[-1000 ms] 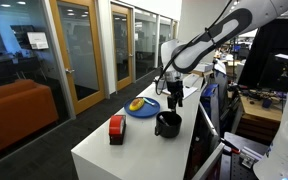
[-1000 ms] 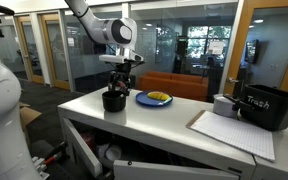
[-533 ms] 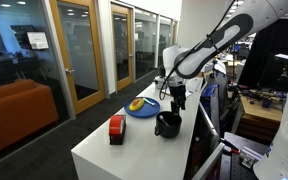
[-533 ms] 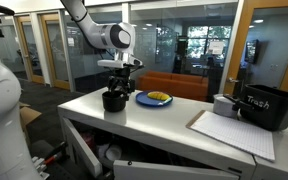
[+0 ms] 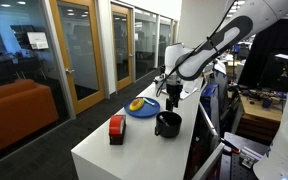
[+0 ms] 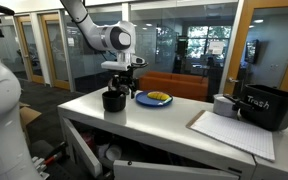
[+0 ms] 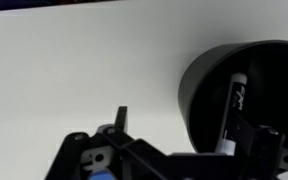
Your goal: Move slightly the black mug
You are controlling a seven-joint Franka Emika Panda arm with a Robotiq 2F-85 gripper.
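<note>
The black mug (image 5: 168,124) stands on the white table (image 5: 124,152) near its front edge, and also shows in an exterior view (image 6: 114,100). In the wrist view the mug (image 7: 206,92) fills the right side, with a black-and-white marker (image 7: 233,105) inside it. My gripper (image 5: 171,95) hangs just above the mug, also seen in an exterior view (image 6: 123,80). In the wrist view its fingers (image 7: 184,130) are spread apart and hold nothing. One finger is over the bare table and the other is over the mug's opening.
A blue plate (image 5: 142,110) with yellow food lies just behind the mug, seen also in an exterior view (image 6: 154,99). A red-and-black boxy object (image 5: 116,128) stands beside the mug. A black trash bin (image 6: 267,108), a small cup (image 6: 222,104) and a paper sheet (image 6: 229,131) lie further along the table.
My gripper has shifted slightly down above the mug and a little toward the plate. The mug has not visibly moved.
</note>
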